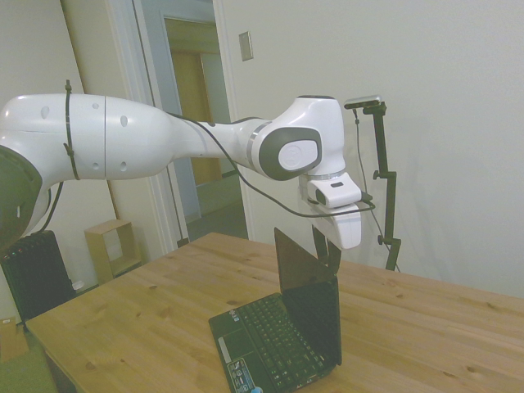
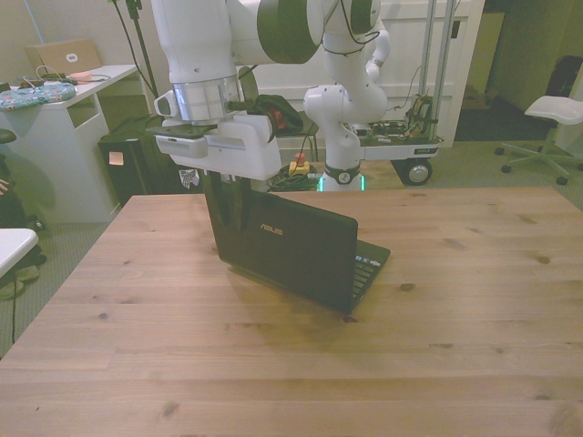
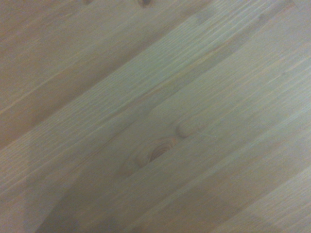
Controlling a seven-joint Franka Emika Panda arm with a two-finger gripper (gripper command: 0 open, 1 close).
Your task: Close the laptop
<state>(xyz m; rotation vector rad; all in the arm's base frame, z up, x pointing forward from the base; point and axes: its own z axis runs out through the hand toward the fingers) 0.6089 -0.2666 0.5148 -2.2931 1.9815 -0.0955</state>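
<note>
Lighting's pretty soft and even, with a greenish cast over everything. The laptop (image 2: 290, 248) drops a faint shadow on the table (image 2: 455, 355) toward the camera in the front view. Its screen (image 1: 304, 304) reads dark and glossy from the side. Wrist view is blurry, just wood grain with soft shadow bands.

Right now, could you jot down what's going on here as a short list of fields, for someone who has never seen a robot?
Job: close the laptop
Laptop: small, black, open, lid roughly upright, keyboard facing the side camera
Table: wooden; the laptop sits near its middle
Gripper: just behind the lid's top edge, at the front view's left corner; contact with the lid cannot be told
Fingers: dark, pointing down; open or shut cannot be told
Wrist camera: shows only blurred wood grain
Progress: lid not yet lowered
</note>
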